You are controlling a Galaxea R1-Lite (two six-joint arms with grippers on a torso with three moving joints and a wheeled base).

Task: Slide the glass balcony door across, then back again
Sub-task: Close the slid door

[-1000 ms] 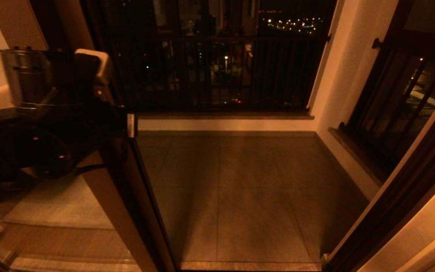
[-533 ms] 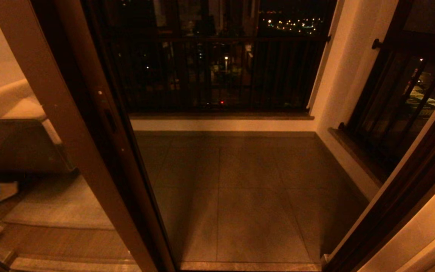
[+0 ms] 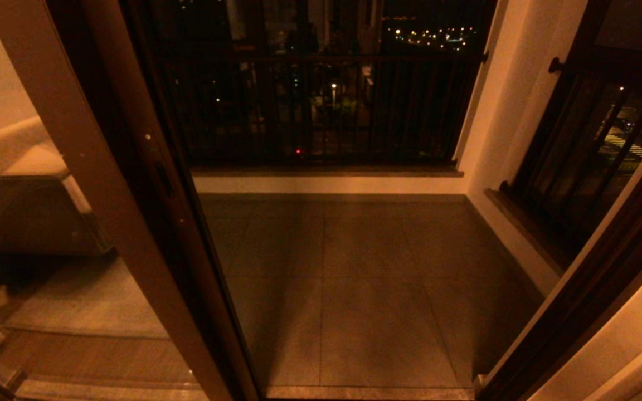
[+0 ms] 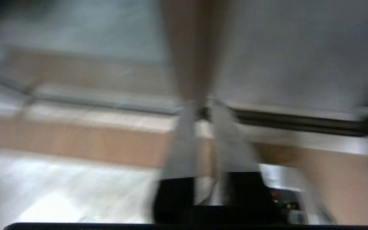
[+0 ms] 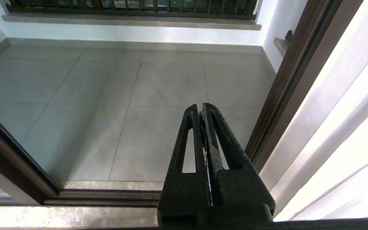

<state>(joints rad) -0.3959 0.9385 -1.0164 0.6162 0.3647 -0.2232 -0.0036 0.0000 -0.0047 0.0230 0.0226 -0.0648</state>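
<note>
While neither arm is seen in the head view, each end effector is shown by its own wrist camera. The right end effector (image 5: 202,110) is held with its two black fingers pressed together and nothing between them, poised above the grey stone threshold (image 5: 75,213) and aimed out over the grey tiled balcony floor (image 5: 123,95). The left end effector (image 4: 203,134) is seen only as a smear above a pale floor track, close to a brown upright; its fingers appear near together, but whether they are closed, or hold anything, cannot be told.

The tall glass balcony door in its dark brown frame (image 3: 131,234) is parked at the robot's left, its leading stile running from top to bottom of the head view, so the long axis is vertical. The opening to its right is unobstructed through to the black-barred balcony railing (image 3: 321,106) and the dark fixed jamb (image 5: 286,83) on the right.

The door lies leftward of the right end effector and straight ahead of the left one, and the left arm is judged the nearer. The coming travel is judged to run sideways, from left towards the right jamb, with contact required on the stile edge.
</note>
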